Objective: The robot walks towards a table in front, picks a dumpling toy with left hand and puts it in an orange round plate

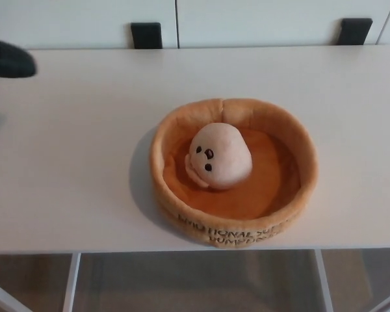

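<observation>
The cream dumpling toy (218, 156), with a small black face, lies inside the orange round plush plate (299, 140) near the front of the white table (84, 149). Nothing touches it. Only a black tip of my left hand (10, 63) shows at the far left edge, well away from the plate. Too little of it is visible to judge how it stands. My right hand does not appear.
Two black brackets (146, 34) (355, 30) sit along the wall behind the table's far edge. The table's front edge runs just below the plate, with white legs (70, 286) and floor beneath.
</observation>
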Robot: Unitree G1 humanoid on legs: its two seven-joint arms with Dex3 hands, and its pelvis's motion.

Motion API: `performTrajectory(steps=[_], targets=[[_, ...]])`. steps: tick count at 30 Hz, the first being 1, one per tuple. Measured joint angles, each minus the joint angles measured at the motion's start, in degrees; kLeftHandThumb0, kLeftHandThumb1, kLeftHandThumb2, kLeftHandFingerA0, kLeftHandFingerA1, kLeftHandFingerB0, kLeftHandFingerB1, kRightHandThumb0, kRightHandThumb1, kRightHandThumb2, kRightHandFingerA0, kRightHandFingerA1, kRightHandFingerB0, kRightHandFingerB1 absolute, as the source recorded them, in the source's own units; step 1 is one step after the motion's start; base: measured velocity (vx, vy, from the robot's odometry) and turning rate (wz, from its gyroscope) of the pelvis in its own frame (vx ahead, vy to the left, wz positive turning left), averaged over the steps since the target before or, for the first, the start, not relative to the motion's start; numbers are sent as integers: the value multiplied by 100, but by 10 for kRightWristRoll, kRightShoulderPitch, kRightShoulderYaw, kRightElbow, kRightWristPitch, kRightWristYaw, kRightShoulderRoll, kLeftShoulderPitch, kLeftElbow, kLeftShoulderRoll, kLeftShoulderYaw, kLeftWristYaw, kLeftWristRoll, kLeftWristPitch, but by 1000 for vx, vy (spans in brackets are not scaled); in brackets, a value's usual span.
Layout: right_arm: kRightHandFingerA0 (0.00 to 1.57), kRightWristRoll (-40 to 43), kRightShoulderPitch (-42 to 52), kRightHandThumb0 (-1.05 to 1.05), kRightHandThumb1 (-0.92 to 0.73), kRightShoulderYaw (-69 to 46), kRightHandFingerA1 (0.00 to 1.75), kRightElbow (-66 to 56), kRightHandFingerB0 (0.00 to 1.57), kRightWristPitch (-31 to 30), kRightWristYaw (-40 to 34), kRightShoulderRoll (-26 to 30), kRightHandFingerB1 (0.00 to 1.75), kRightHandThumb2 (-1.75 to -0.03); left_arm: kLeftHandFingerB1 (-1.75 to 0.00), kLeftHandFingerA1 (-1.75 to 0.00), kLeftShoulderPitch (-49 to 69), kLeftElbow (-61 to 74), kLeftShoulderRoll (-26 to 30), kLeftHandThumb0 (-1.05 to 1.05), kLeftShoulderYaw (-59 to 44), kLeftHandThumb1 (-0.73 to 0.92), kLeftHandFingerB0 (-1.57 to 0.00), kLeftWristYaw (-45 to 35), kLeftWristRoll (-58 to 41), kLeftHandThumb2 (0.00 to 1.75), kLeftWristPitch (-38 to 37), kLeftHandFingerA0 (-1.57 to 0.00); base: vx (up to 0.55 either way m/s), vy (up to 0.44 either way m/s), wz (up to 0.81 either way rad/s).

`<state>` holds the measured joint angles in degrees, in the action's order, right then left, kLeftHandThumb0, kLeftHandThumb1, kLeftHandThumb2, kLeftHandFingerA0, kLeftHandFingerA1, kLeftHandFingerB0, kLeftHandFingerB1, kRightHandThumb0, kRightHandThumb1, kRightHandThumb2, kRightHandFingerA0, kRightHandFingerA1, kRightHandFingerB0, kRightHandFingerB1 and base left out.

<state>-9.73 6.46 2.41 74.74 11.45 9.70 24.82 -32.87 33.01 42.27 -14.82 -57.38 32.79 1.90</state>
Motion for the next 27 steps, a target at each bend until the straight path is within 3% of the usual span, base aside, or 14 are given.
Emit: performTrajectory(steps=[1,2,3,5,6,8,11,14,19,20,24,25,26,27], targets=[[62,0,1,-45,-43,0,59,0,42,0,0,0,48,-74,-47,-51,41,13,-3,-32,-31,14,0,-7,-11,79,-2,-2,0,0,0],[62,0,2,-45,-43,1,59,0,42,0,0,0,48,-74,-47,-51,69,20,-9,-32,-47,14,0,-10,-17,79,-5,-2,0,0,0],[68,0,3,-37,-52,1,49,1,49,0,0,0,38,-55,-46,-50,100,25,-16,-33,-60,17,0,-11,-22,80,-9,-2,0,0,0],[68,0,6,-37,-52,3,49,1,49,0,0,0,38,-55,-46,-50,174,32,-36,-33,-83,17,0,-15,-33,80,-19,-2,0,0,0],[54,0,7,-44,-44,3,54,1,39,0,0,0,45,-72,-27,-33,211,34,-46,-70,-93,53,-16,-16,-38,57,-24,-21,0,0,0],[70,0,10,-36,-51,5,50,2,47,0,0,0,37,-55,-28,-36,273,36,-63,-67,-109,53,-20,-18,-45,57,-33,-26,0,0,0],[70,0,13,-36,-51,7,50,2,47,0,0,-1,37,-55,-28,-36,374,32,-90,-67,-120,53,-20,-18,-50,57,-46,-26,0,0,0],[63,0,17,-46,-44,9,58,3,40,0,0,-1,47,-74,-40,-49,469,22,-115,-69,-127,45,-19,-18,-51,77,-58,-26,0,0,0],[64,0,22,-38,-52,14,46,8,47,0,-1,-1,37,-55,-42,-52,632,-13,-153,-65,-131,47,-21,-12,-49,78,-84,-32,0,0,0],[62,0,23,-45,-44,14,58,9,43,0,-1,-1,48,-73,-46,-61,658,-19,-158,-59,-132,50,-28,-9,-49,80,-88,-55,0,0,0],[62,0,27,-45,-44,16,58,13,43,0,-2,-1,48,-73,-46,-61,779,-56,-174,-59,-133,50,-28,9,-39,80,-112,-55,0,0,0],[59,0,28,-45,-45,16,56,14,41,0,-2,-1,47,-73,-38,-49,803,-64,-175,-49,-133,68,-32,15,-36,59,-117,-49,0,0,0],[60,0,29,-45,-44,16,57,15,41,0,-3,-2,47,-73,-53,-64,832,-79,-174,-46,-129,56,-34,24,-30,83,-125,-52,0,0,0],[60,-1,31,-45,-44,18,57,16,41,-1,-4,-3,47,-73,-53,-64,852,-109,-168,-46,-113,56,-34,34,-18,83,-130,-52,0,0,0]])
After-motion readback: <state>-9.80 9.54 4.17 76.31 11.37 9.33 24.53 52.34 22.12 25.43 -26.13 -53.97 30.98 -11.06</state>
